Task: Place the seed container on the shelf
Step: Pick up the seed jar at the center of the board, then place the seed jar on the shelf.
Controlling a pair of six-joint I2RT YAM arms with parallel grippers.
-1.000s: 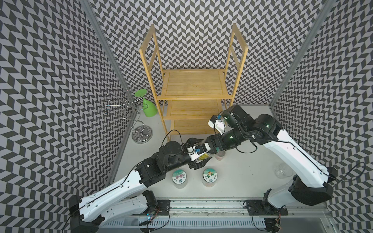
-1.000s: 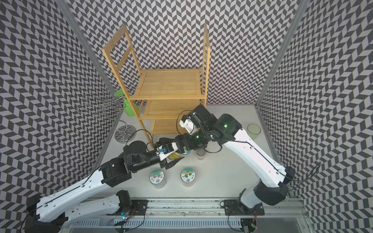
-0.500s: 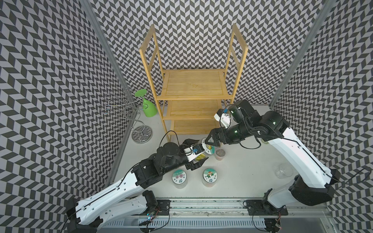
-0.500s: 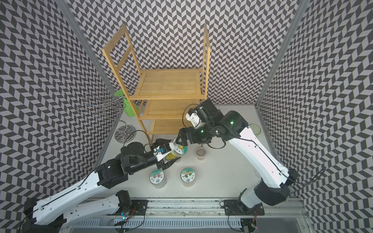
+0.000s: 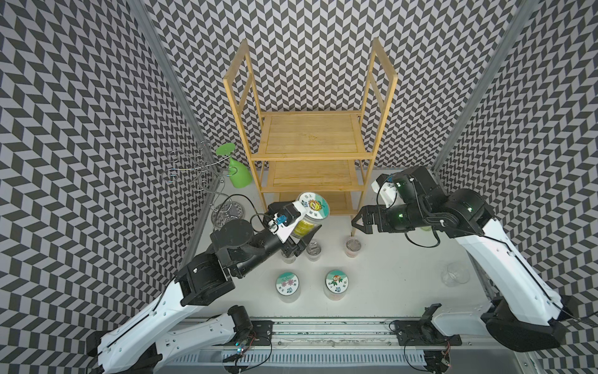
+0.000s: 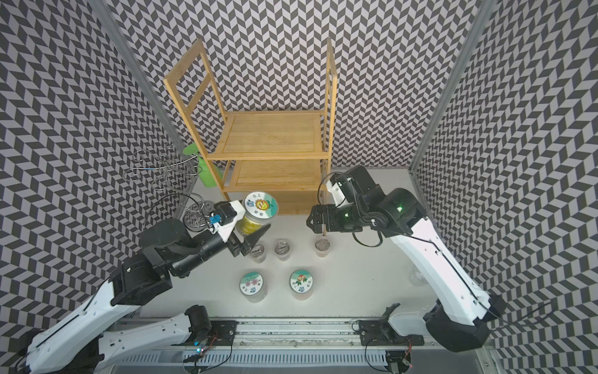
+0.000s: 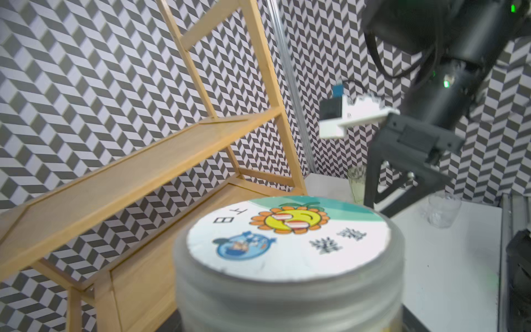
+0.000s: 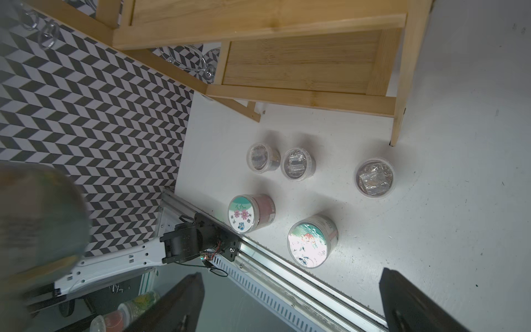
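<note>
While the left claw point(image 5: 305, 230) pinched the seed container point(image 5: 313, 206) by its clear side wall, below the lid, the container hung upright and clear of the bench point(image 5: 394, 268).

- Seed container: yellow seed inside; white and teal lid with a sunflower picture. It sat in front of the shelf point(image 5: 310, 137), nearer the front left leg. Its lid was lower than the top tier in the left wrist view, and it touched no tier.
- Right claw point(image 5: 359, 221): spread wide and empty. It was near the shelf's front right leg, pointed toward the container and well apart from it.
- Shelf: light wood, three tiers, each bare where visible.
- Bench, below and beside the held container: three small clear tubs point(image 5: 352, 245) in a loose row.
- Bench, nearer the rail: two lidded jars point(image 5: 287, 284) with picture labels, side by side.
- Bench, right edge: one clear cup point(image 5: 456, 275).
- Left of the shelf: a wire stand point(image 5: 197, 168) with a green glass point(image 5: 238, 171) beside it.

Progress, as judged:
- Done: the pick-up, with the container off the bench and at the shelf front.
- Left: carry it over a tier, set it down upright, spread the claw, and draw the arm clear.
</note>
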